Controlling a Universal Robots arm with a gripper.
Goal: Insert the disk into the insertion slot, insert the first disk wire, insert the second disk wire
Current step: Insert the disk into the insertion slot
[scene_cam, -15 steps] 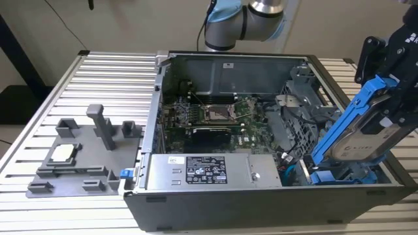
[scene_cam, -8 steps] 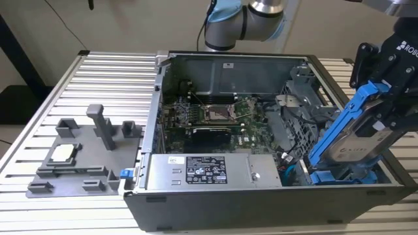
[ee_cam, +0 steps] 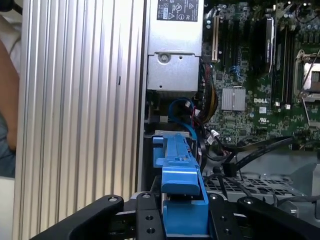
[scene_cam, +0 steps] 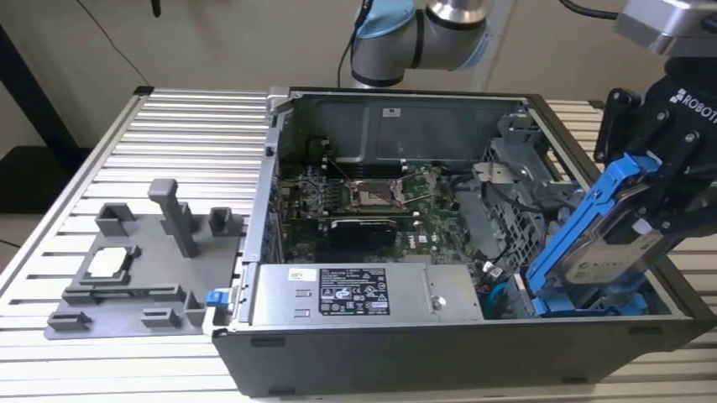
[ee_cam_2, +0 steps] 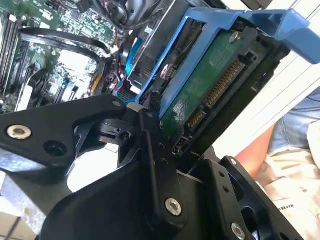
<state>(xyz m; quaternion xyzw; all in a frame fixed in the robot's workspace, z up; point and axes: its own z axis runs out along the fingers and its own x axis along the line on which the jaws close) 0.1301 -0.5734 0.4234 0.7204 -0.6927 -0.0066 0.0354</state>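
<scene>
Blue-framed, the disk [scene_cam: 610, 256] stands steeply tilted at the exterior view's right end of the open PC case [scene_cam: 448, 357]. Its low end is down at the insertion slot [scene_cam: 510, 214], and its top end is gripped firmly by the gripper [scene_cam: 656, 197], w/ black fingers [ee_cam: 150, 220] pressed on either side of the bracket. Step in hand, I'd say: no. 1, seating the disk, which isn't flat in the bay yet. Its connector edge [ee_cam_2: 220, 85] is bare, so neither wire is in. Blue cables [ee_cam: 180, 107] lie loose btwn the power supply [ee_cam: 175, 55] and the bay. Finishing this step prob. calls for easing the tilt to match the bay w/o snagging those cables.
</scene>
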